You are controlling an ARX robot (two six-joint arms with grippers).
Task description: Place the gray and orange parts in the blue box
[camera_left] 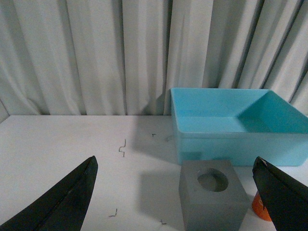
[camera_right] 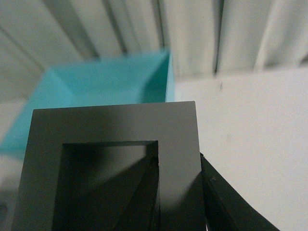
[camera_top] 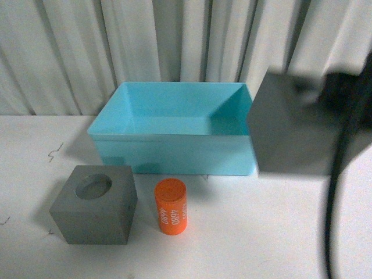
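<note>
The blue box (camera_top: 174,152) stands open at the back middle of the white table. In front of it sit a gray cube with a round recess (camera_top: 93,204) and an upright orange cylinder (camera_top: 171,207) printed "4680". My left gripper (camera_left: 175,160) is open, its fingers (camera_left: 62,202) spread wide high up and well back from that cube (camera_left: 211,199). The orange cylinder (camera_left: 258,206) peeks out beside one finger. My right gripper (camera_right: 180,192) is shut on the gray cube with the rectangular slot (camera_right: 115,130), one finger inside the slot. This cube (camera_top: 290,125) hangs off the table beside the box's right end.
Pale pleated curtains (camera_top: 174,40) close off the back. A black cable (camera_top: 336,186) hangs down at the right, in front of the table. Small dark marks (camera_left: 122,148) dot the table left of the box.
</note>
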